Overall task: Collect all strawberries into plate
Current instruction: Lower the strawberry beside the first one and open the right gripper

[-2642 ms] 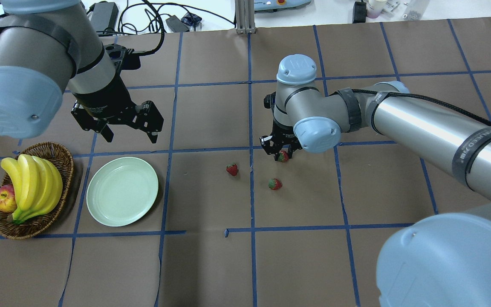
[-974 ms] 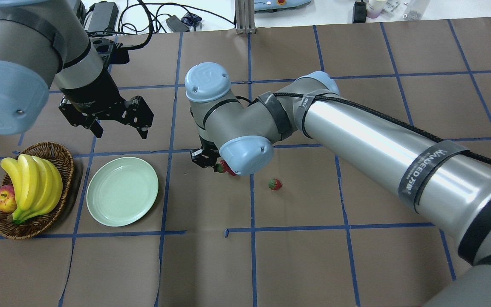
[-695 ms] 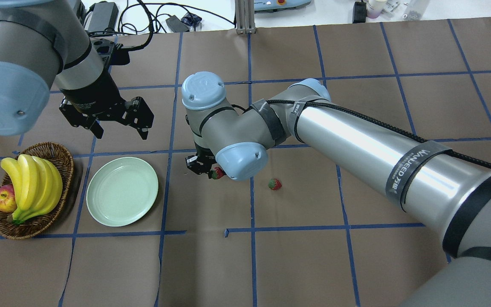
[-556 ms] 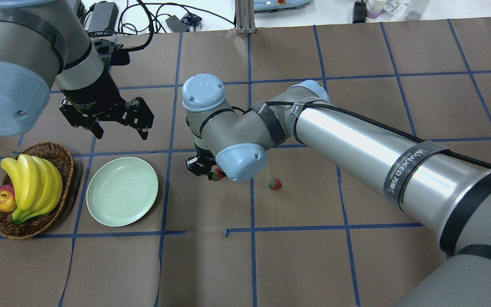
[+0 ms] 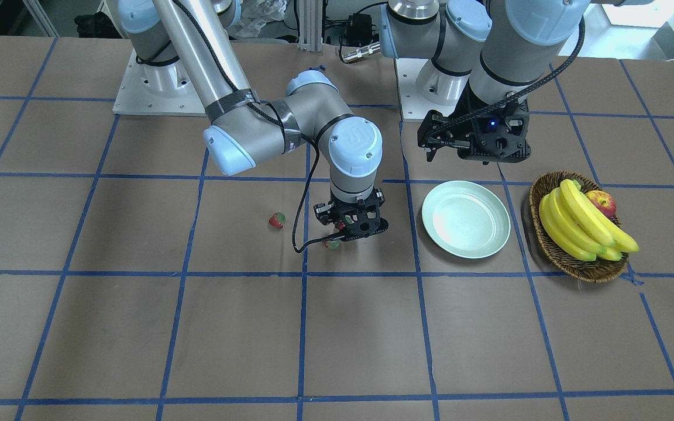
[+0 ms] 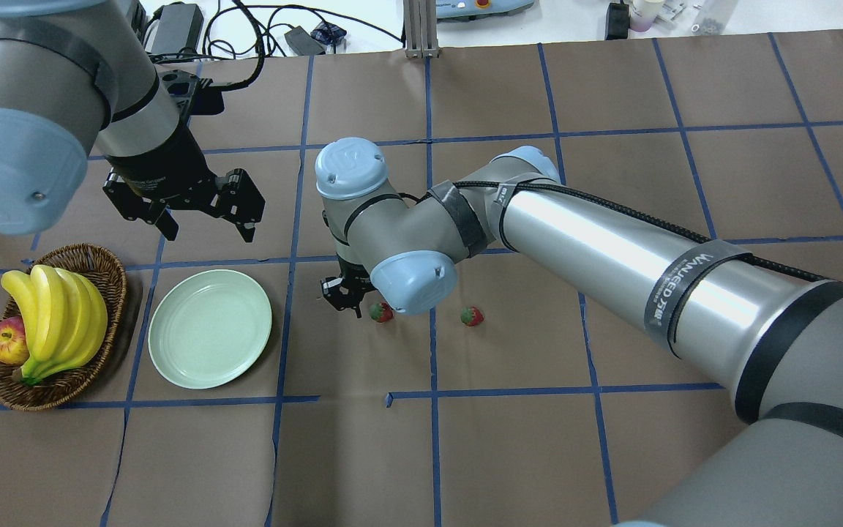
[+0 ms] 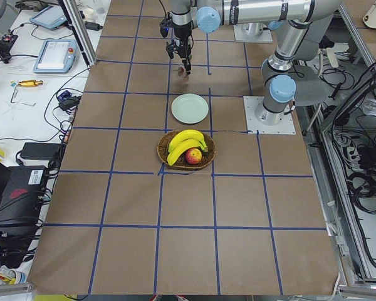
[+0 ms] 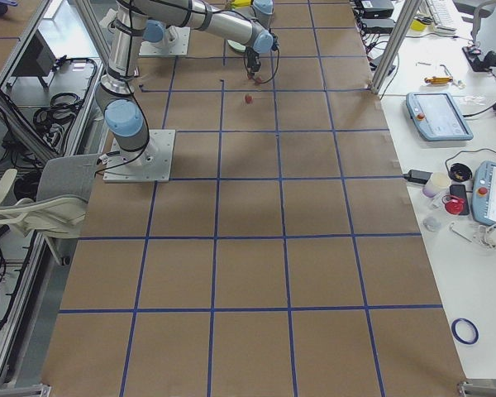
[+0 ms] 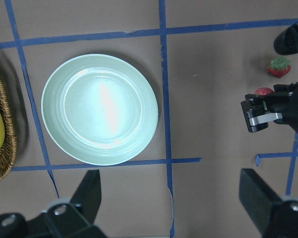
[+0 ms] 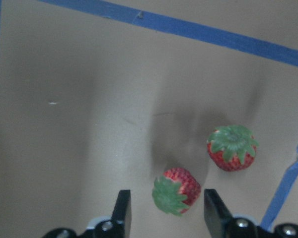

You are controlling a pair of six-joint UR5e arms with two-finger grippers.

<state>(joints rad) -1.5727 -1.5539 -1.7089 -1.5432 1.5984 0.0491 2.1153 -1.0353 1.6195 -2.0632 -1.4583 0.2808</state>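
The right gripper (image 10: 165, 196) gapes around a strawberry (image 10: 176, 191)!
Second strawberry (image 10: 232, 147) at its one o'clock; left gripper (image 9: 169, 176) spread wide, plate (image 9: 99, 109) at eleven o'clock.

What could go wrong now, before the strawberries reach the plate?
The open right tool hangs over one small red toy strawberry, off-centre, with a second strawberry close beside; closing may pinch badly or knock the neighbour away. The left tool hangs open near the round pale green plate, so a delivery might crowd it.
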